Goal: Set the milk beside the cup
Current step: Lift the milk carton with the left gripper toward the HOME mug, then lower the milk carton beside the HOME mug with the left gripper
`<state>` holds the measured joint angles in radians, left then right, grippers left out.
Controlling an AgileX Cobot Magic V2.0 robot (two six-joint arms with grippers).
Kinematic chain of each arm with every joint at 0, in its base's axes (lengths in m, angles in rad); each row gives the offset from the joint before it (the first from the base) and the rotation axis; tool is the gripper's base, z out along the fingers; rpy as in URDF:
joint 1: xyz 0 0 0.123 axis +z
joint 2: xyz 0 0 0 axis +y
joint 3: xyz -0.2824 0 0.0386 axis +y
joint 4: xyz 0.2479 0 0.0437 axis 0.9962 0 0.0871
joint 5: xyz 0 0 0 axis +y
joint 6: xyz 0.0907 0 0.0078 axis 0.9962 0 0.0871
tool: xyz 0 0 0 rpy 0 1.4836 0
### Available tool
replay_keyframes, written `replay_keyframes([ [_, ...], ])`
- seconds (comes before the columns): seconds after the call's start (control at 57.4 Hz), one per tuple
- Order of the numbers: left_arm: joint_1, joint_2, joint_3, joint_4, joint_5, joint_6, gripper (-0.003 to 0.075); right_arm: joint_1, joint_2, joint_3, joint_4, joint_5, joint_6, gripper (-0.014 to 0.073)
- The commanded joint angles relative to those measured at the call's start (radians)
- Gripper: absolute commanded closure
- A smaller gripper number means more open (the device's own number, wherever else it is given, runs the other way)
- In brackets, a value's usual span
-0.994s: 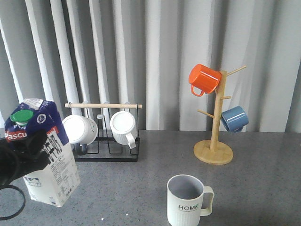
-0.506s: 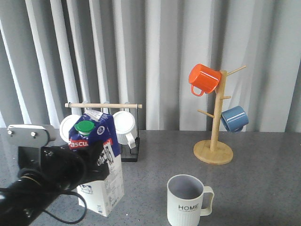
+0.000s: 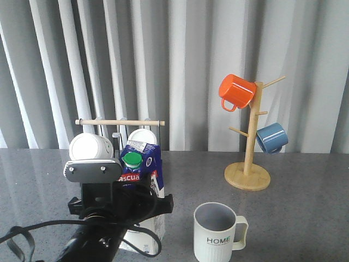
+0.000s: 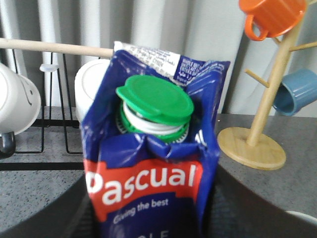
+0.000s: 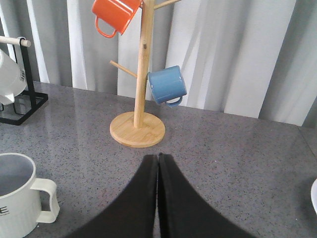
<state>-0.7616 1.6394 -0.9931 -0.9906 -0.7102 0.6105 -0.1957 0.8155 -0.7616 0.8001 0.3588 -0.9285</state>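
Step in hand: transport. Left gripper (image 3: 143,210) is clamped on the milk (image 3: 143,180), holding the carton at its lower body; cap and blue top stand above the gripper. Carton roughly upright, slight lean. Whether its base touches the surface (image 3: 305,218) cannot be told.

The cup (image 3: 217,233) sits to the right of the left gripper, near but apart from the carton, handle pointing away from it.

Right gripper (image 5: 157,198): fingers pressed together, holding nothing, idle over bare surface. Mug tree (image 5: 138,116) ahead of it, cup off to its left.

Next move, as judged: carry the carton a little further right toward the cup, stop short of contact, lower until the base seats flat, then release. The lean should be corrected before letting go or the carton may tip into the cup.

Hard to make out:
- Left fingertips are not visible in the wrist view; only the carton top fills it.
- Lower carton print hidden by arm and cable.
- Cup cut off at frame edge in right wrist view.
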Motion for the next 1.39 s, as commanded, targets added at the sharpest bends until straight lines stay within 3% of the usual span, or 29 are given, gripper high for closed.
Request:
replay_keyframes([
  [0.0, -0.039, 0.0, -0.063, -0.018, -0.093, 0.04, 0.0655, -0.007, -0.01, -0.036, 0.012, -0.05, -0.01, 0.0603],
  [0.122, -0.074, 0.041, -0.105, -0.034, -0.137, 0.04, 0.0655, -0.007, -0.01, -0.036, 0.012, -0.05, -0.01, 0.0603],
  [0.209, -0.08, 0.067, -0.144, -0.124, -0.174, 0.042, 0.0655, -0.007, -0.01, -0.036, 0.012, -0.05, -0.01, 0.0603],
  [0.349, -0.087, 0.116, -0.2, -0.245, -0.219, 0.16, 0.0655, -0.007, -0.01, -0.036, 0.012, -0.05, -0.01, 0.0603],
  [0.471, -0.106, 0.134, -0.218, -0.306, -0.255, 0.182, 0.0655, -0.007, -0.01, -0.036, 0.012, -0.05, -0.01, 0.0603],
  [0.819, -0.156, 0.191, -0.224, -0.305, -0.308, 0.179, 0.0655, -0.007, -0.01, -0.036, 0.012, -0.05, -0.01, 0.0603],
  [1.377, -0.156, 0.201, -0.224, -0.305, -0.307, 0.181, 0.0655, -0.007, -0.01, -0.036, 0.012, -0.05, -0.01, 0.0603],
])
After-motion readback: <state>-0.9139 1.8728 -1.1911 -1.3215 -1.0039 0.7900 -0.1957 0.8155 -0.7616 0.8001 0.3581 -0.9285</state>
